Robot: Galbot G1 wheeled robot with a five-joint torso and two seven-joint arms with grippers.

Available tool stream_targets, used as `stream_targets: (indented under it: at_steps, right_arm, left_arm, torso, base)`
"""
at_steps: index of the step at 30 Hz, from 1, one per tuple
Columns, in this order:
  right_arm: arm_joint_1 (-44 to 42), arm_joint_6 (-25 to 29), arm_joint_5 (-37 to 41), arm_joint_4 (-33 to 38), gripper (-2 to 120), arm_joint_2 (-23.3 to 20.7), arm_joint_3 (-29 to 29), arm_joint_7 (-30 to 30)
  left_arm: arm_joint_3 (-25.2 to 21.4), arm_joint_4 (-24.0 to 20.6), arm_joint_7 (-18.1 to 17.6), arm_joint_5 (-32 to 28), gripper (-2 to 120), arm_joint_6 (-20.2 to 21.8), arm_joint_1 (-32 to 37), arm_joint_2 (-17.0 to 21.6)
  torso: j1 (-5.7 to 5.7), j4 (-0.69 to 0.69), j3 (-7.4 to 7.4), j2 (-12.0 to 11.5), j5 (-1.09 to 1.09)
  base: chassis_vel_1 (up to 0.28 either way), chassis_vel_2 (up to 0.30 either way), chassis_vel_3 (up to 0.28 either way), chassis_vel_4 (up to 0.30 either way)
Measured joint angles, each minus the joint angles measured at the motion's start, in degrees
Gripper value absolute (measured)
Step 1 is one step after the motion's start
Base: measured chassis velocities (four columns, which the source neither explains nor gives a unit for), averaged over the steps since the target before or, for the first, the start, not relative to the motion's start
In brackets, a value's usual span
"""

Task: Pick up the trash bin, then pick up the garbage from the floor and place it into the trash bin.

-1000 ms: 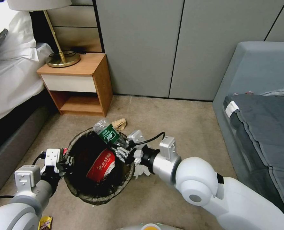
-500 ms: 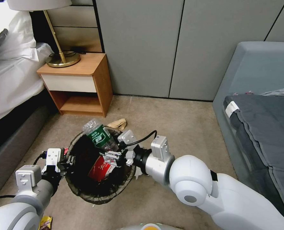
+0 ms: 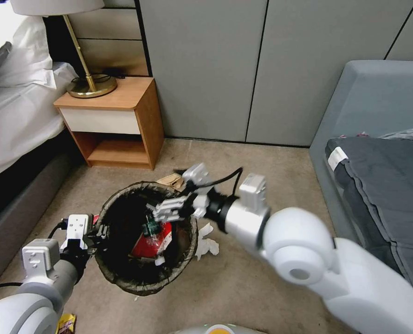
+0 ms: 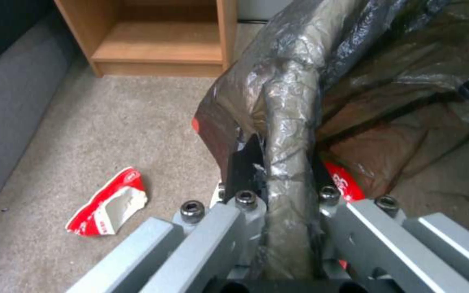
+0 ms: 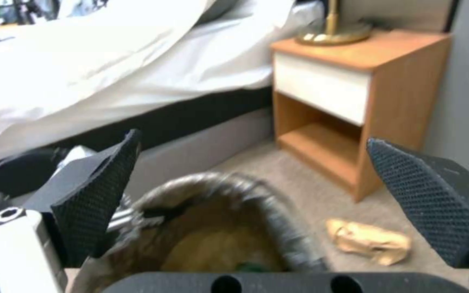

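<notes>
The round trash bin [image 3: 123, 273], its crinkled dark plastic liner folded over the rim, is held up above the coarse beige carpet near the wooden nightstand [image 3: 123, 116]. The left gripper [image 4: 278, 195] has its jaws clamped on the bagged rim. The right gripper [image 3: 167, 211] hovers over the bin's mouth, jaws spread wide and empty. Inside lie a green bottle [image 3: 151, 228] and a red wrapper [image 3: 146, 246]; a crumpled white tissue [image 3: 206, 241] and a tan paper bag [image 5: 367, 241] lie on the carpet beside the bin.
</notes>
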Motion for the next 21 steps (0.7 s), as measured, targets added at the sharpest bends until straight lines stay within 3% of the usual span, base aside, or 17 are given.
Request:
stream_targets:
  at_steps: [11,21]
  right_arm:
    - [0.3,2.4,0.5,-1.2,100,-3.0,6.8,2.5]
    - [-8.8,3.6,-4.8,-9.0,100,-4.9,14.0,-1.1]
  left_arm:
    - [-0.8,0.0,0.0,-0.3,1,0.0,0.2,0.0]
    - [-3.2,0.0,0.0,-1.6,1,0.0,0.4,-0.1]
  torso:
    - [0.0,0.01,0.0,0.0,0.0]
    - [0.0,0.0,0.0,0.0,0.0]
  base:
    - [0.0,0.0,0.0,0.0]
    - [0.0,0.0,0.0,0.0]
